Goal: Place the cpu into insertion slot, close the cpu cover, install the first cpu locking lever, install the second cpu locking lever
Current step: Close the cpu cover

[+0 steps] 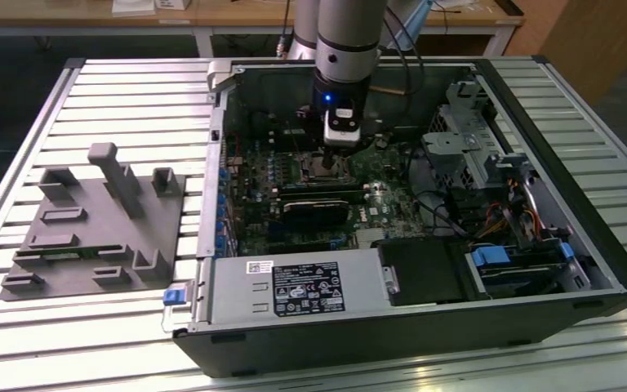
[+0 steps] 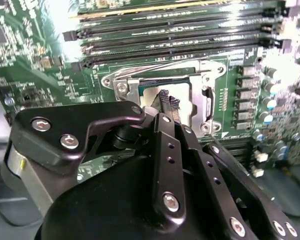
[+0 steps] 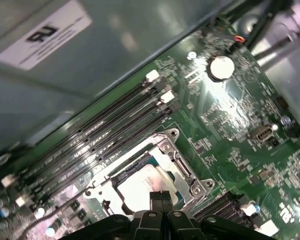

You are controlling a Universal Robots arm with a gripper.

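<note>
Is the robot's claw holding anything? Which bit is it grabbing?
Nothing is held. The gripper is shut, fingers together with nothing between them, and its tips are right over the cpu.

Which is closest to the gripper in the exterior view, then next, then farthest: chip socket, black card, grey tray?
1. The chip socket, right under the gripper.
2. The black card, beside the socket.
3. The grey tray, outside the computer case, at the exterior view's left.
</note>
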